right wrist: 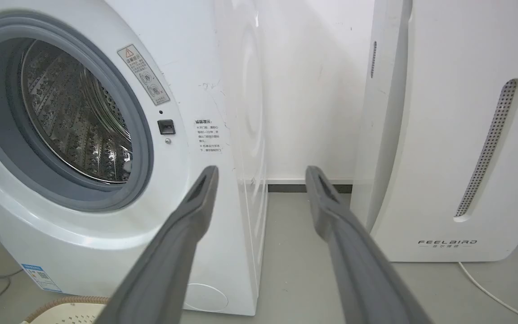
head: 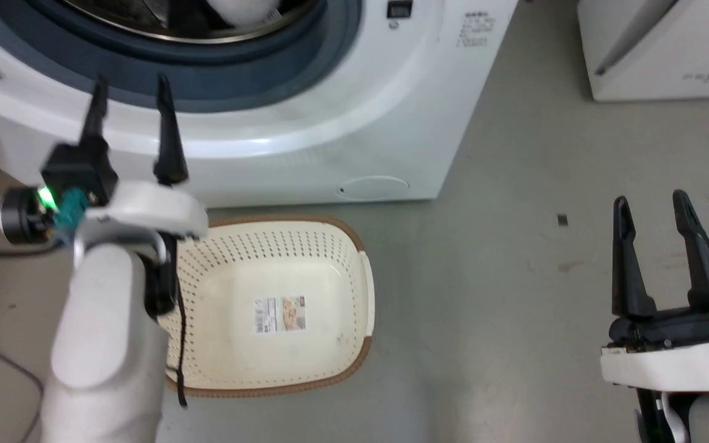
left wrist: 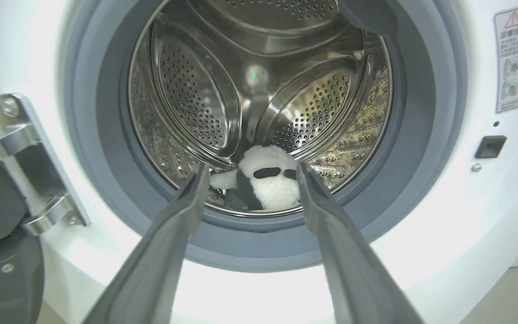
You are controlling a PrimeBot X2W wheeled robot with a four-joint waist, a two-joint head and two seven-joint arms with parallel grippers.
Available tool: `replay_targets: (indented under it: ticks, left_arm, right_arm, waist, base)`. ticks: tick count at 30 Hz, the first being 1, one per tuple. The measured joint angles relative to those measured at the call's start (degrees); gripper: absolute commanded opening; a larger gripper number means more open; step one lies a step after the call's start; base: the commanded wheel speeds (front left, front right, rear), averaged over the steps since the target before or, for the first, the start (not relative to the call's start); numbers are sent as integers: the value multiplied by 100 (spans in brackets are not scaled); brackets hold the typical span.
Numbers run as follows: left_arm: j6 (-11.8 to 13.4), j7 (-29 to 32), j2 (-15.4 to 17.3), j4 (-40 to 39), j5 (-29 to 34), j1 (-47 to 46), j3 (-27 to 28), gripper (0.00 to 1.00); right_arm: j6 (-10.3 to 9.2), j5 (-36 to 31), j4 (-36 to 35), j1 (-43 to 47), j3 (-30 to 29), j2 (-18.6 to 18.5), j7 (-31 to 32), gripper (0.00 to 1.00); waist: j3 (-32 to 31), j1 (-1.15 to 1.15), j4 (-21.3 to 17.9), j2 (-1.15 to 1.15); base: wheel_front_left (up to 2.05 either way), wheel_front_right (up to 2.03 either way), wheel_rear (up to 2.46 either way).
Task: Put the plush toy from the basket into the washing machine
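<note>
Toy [left wrist: 270, 182] lies inside the washer [left wrist: 421, 252], just beyond the left pincer [head: 132, 81], released and empty; right pincer [head: 650, 198] released too. Basket [head: 237, 246] below, bare. Placing looks done; next, back the arm clear.

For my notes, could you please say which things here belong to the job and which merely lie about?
Job:
plush toy, inside the washing machine
basket
left gripper, open

Lying about:
FEELBIRD appliance
white cable
</note>
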Motion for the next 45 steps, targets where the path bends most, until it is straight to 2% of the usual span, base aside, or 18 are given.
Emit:
replay_targets:
  ticks: [4, 12, 20, 29, 30, 45]
  left_arm:
    - [-66, 1, -170, -454, 140, 633, 2, 100]
    - [-219, -1, -314, -1048, 334, 1795, 71, 100]
    - [-299, 0, -460, -1241, 350, 2933, 107, 100]
    - [-292, 0, -503, -1304, 483, 3449, 62, 100]
    - [-293, 2, -504, -1294, 478, 3454, 60, 0]
    - [-293, 121, -500, -1349, 478, 3453, 45, 0]
  right_arm:
    - [0, -18, 30, 205, -48, 0, 0, 100]
    - [0, -40, 157, 631, -80, 0, 0, 100]
    - [0, -22, 285, 1118, -59, 0, 0, 100]
    - [0, 12, 307, 1384, -54, 0, 0, 100]
    - [0, 11, 307, 1383, -51, 0, 0, 0]
    - [0, -3, 327, 1372, -26, 0, 124, 0]
  waist:
    - [-332, 0, 149, 0]
    - [-916, 0, 328, 0]
    - [-1452, 0, 363, 0]
    - [-1824, 0, 458, 0]
    - [-1835, 0, 463, 0]
    - [-1858, 0, 444, 0]
  base:
    - [0, 0, 0]
    - [0, 0, 0]
    - [0, 0, 0]
    - [0, 0, 0]
    - [0, 0, 0]
    - [0, 0, 0]
